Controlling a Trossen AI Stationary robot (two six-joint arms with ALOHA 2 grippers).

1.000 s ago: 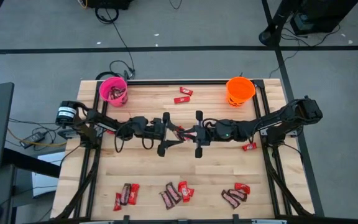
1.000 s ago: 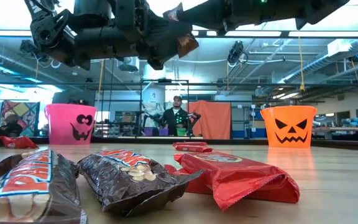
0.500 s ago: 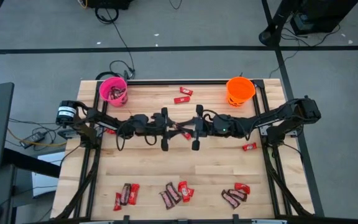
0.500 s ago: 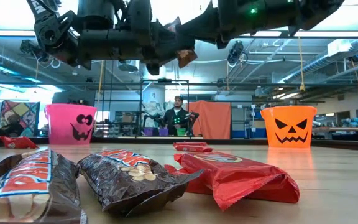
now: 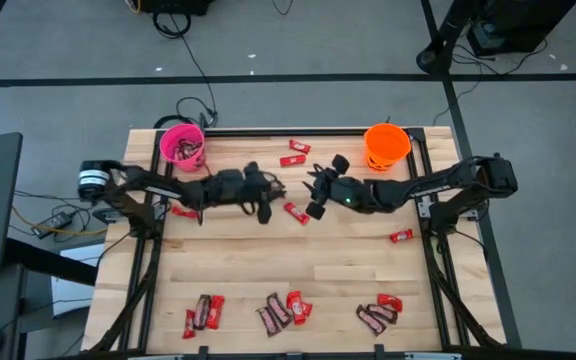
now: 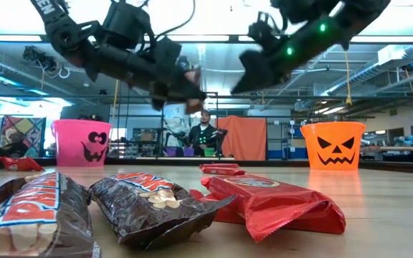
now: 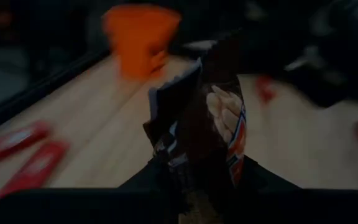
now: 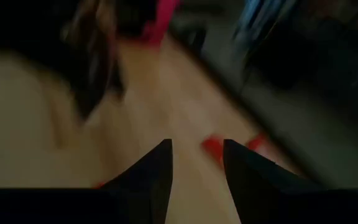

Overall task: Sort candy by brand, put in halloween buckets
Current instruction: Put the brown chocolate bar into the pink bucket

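While both arms reached over the middle of the worktop (image 5: 368, 260), the left end effector (image 5: 274, 188) was clamped on a dark brown candy bar (image 7: 207, 124), which stood upright between its fingers in the left wrist view. In the high view this end effector hung to the right of the pink bucket (image 5: 182, 145), above the wood.

Close by on its right, the right end effector (image 5: 314, 178) hung with its fingers (image 8: 157, 168) apart and nothing between them, just left of the orange bucket (image 5: 386, 145).

Between the two end effectors, one red bar (image 5: 296, 212) lay on the worktop. Two more red bars (image 5: 294, 153) lay near the far edge between the buckets, and another red bar (image 5: 400, 236) lay near the right rail. Along the near edge sat three mixed clusters of red and brown bars: a left cluster (image 5: 203, 313), a middle cluster (image 5: 284, 310) and a right cluster (image 5: 379, 313). The pink bucket held some dark wrappers.

From table height, two brown bars (image 6: 153, 204) and a red bar (image 6: 271, 204) filled the foreground, and a person (image 6: 203, 136) stood in the room beyond.
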